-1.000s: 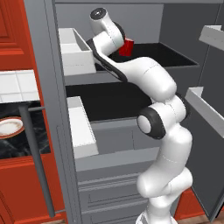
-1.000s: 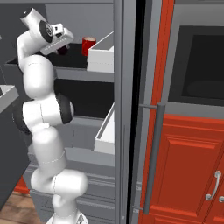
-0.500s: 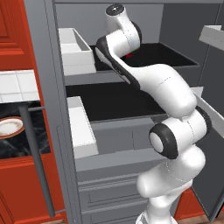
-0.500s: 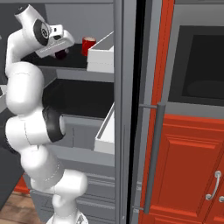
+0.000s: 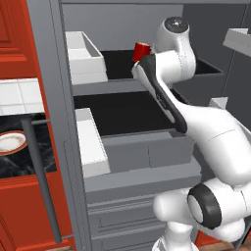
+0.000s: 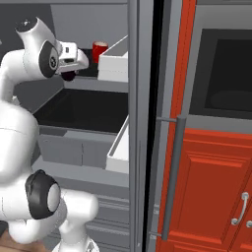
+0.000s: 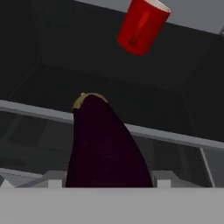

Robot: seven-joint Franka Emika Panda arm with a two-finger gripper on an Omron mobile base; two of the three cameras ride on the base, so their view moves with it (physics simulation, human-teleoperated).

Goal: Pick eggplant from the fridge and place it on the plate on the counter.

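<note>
I have the eggplant point(image 7: 105, 144) clamped between the gripper point(image 7: 105, 177) tips — lifted at the fridge's point(image 5: 49, 63) upper shelf, near the red can point(image 7: 142, 26). Remaining: carry it out, set it on the plate point(image 5: 11, 142).

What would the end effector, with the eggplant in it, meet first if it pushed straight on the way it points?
Probably the front edge of the fridge shelf, just past the eggplant; the red can stands further in. Depth is unclear.
</note>
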